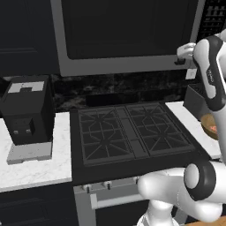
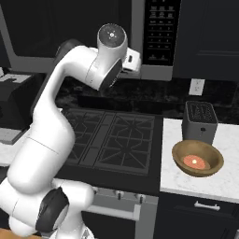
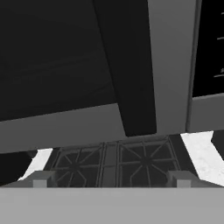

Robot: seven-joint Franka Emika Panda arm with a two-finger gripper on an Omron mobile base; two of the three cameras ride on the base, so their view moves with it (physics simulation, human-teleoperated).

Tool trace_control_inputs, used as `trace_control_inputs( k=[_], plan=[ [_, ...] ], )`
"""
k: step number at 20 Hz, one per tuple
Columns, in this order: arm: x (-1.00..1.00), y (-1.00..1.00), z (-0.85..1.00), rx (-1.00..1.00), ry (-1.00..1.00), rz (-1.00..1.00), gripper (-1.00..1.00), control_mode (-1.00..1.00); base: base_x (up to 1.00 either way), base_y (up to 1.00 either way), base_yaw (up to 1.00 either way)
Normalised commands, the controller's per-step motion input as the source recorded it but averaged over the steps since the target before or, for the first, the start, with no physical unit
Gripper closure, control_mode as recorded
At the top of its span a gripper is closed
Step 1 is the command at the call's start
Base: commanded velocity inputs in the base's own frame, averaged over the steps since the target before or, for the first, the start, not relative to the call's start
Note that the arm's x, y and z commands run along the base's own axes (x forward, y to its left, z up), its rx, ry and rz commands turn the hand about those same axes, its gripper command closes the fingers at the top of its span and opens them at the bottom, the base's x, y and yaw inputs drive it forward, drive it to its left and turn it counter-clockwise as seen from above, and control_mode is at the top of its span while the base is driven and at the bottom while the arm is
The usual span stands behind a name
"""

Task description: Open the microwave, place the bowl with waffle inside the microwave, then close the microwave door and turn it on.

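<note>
So the microwave door is shut, mounted above the stove. It looks like a stiff hinged panel, so I'd grab the dark vertical handle at its right edge and pull. My gripper is raised right up at that handle, fingers spread wide with nothing in them. The bowl with the waffle is waiting on the counter, just beside the toaster.

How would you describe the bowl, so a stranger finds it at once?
Start at the black stove; the white counter lies to its right. On it the bowl sits in front of the dark grey toaster. It is round, tan, with a reddish waffle inside.
</note>
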Motion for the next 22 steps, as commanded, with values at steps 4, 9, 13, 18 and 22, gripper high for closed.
trace_control_inputs(
  k=[4, 9, 13, 18, 22],
  plan=[
    [0.47, -0.15, 0.01, 0.00, -0.05, 0.00, -1.00, -1.00, 0.00, 0.00, 0.00],
    [0.38, -0.09, 0.00, -0.03, -0.37, 0.00, -1.00, -1.00, 0.00, 0.00, 0.00],
    [0.50, 0.00, -0.02, -0.03, -0.41, -0.01, -1.00, -1.00, 0.00, 0.00, 0.00],
    [0.58, 0.00, 0.00, 0.00, -0.11, 0.00, -1.00, -1.00, 0.00, 0.00, 0.00],
    [0.63, -0.14, 0.00, 0.01, 0.00, 0.00, -1.00, -1.00, 0.00, 0.00, 0.00]
  ],
)
